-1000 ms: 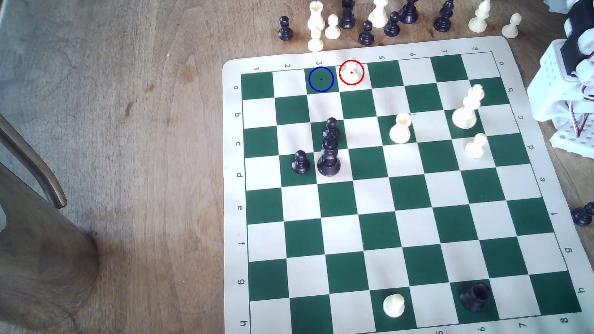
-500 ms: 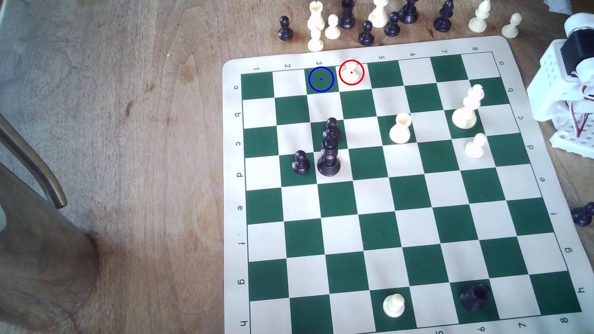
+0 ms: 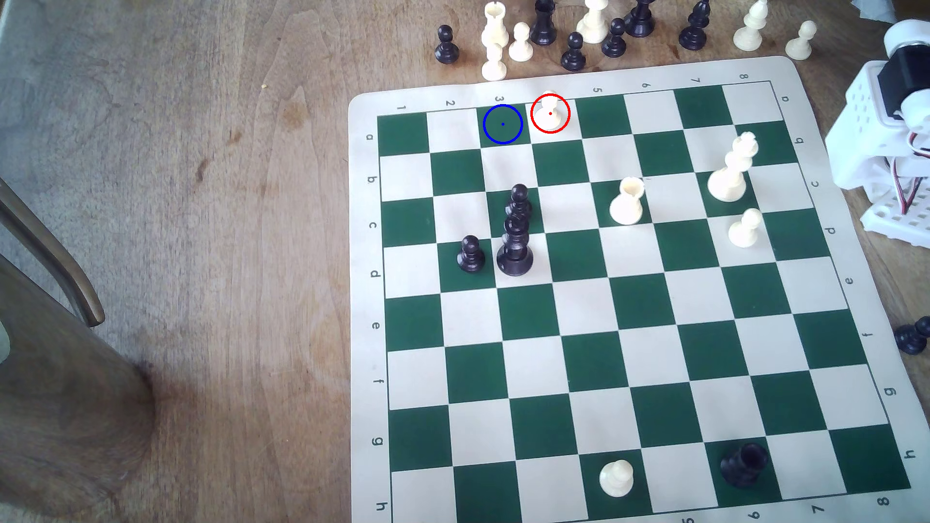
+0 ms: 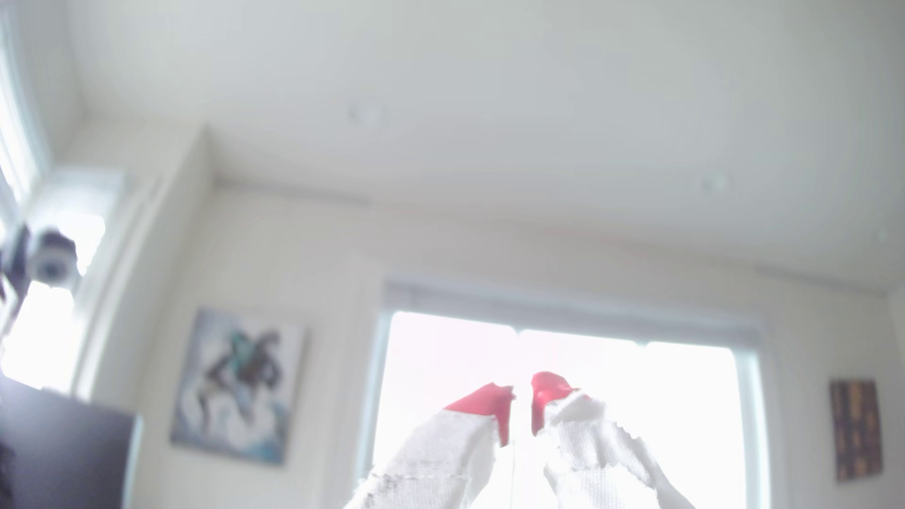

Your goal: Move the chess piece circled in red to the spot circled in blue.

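gripper (image 4: 522,404): seen in the wrist view, white fingers with red tips (image 4: 482,401); tips set close with a thin gap between, nothing held; aimed up at a ceiling and a bright window (image 4: 636,391).
arm base (image 3: 890,146): white housing with red wires, seen at the exterior view's right edge, just off the board's corner, well apart from the ringed pawn.
near board edge: a cream pawn (image 3: 617,477) on a green square in row h; a black rook (image 3: 744,463) standing upright on a green square to the exterior view's right of it.
mid board: black pawn (image 3: 470,254), tall black piece (image 3: 514,246), cream rook (image 3: 627,201), tall cream piece (image 3: 732,168).
chess board (image 3: 365,301): green and cream squares, laid on a wooden table (image 3: 201,201).
white pawn (image 3: 549,108): cream plastic, ball head, narrow neck, flared round base; ringed in red.
pawn axis: upright, long axis vertical, head up, base flat on the board.
pawn location: cream square in row a, column 4, at the far board edge.
blue-ringed square (image 3: 502,124): dark green, row a, column 3, unoccupied; just beside the pawn's square, to the exterior view's left.
beyond board: spare black and cream pieces (image 3: 573,50) standing on the table.
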Motion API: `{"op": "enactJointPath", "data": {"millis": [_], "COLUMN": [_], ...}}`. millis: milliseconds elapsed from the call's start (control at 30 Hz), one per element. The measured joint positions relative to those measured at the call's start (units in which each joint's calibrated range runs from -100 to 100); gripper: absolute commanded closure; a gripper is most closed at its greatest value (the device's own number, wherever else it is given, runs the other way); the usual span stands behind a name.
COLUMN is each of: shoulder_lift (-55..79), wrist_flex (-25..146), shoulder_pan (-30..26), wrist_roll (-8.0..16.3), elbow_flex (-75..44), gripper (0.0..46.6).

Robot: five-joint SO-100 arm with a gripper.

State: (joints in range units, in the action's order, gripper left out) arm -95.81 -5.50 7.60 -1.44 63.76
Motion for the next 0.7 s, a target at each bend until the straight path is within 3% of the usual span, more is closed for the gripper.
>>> {"op": "enactJointPath", "data": {"millis": [133,367,467,700], "shoulder_lift": [-0.08,9.97,22.87,54.46], "wrist_flex": [11.16,40.24,50.60,66.85], "shoulder_pan": [3.91,11.50,13.86,10.84], "wrist_roll": [0.00,5.23,6.74,8.50], "elbow_flex": [-1.72,-10.21,-17.80,-37.51], "gripper": [46.4,46.0,46.4,45.8]}}
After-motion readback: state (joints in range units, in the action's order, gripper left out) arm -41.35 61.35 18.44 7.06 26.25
